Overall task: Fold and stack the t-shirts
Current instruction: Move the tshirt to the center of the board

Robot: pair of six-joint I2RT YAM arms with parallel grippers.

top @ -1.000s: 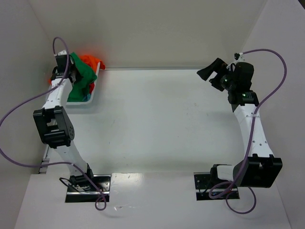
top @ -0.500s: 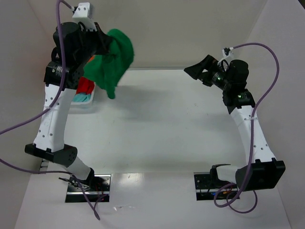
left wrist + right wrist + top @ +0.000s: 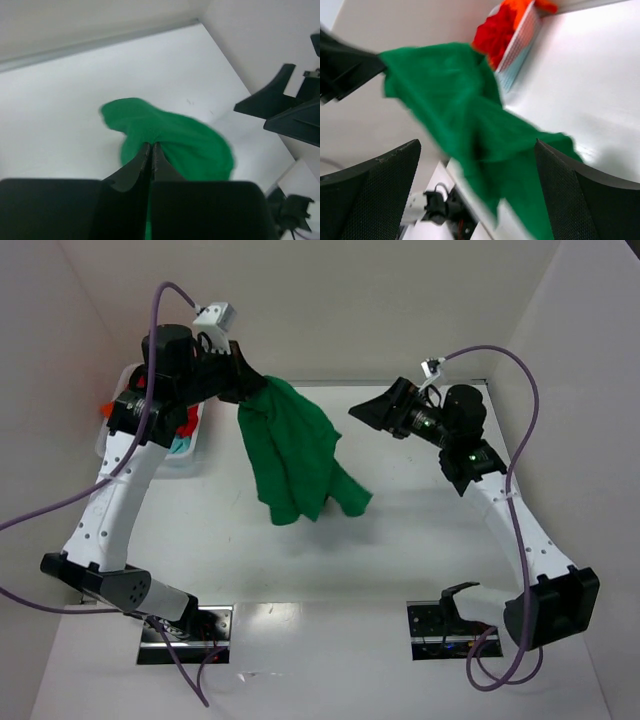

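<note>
Left gripper (image 3: pixel 151 146): mine; fingers pressed together and clamped on a pinch of the green t-shirt's cloth; held high over the far left part of the table.
Green t-shirt (image 3: pixel 300 455): hangs from my left gripper in a bunched, twisted drape; its lower end trails toward the middle of the table; I cannot tell whether the lowest fold touches the surface.
Right gripper (image 3: pixel 362 412): mine; fingers spread wide with nothing between them; in the air just right of the hanging shirt, pointing left at it, apart from the cloth.
Basket (image 3: pixel 520 47): white, slotted plastic; sits in the far left corner of the table, behind my left arm.
Red t-shirt (image 3: pixel 492 32): crumpled in the basket, heaped above its rim.
Orange t-shirt (image 3: pixel 520 7): crumpled in the basket, on the far side of the red one.
Teal t-shirt (image 3: pixel 180 445): low in the basket's near end, mostly hidden.
Table (image 3: pixel 420 540): white, walled on three sides.
Cables (image 3: pixel 520 380): purple; one loops off each of my wrists.
</note>
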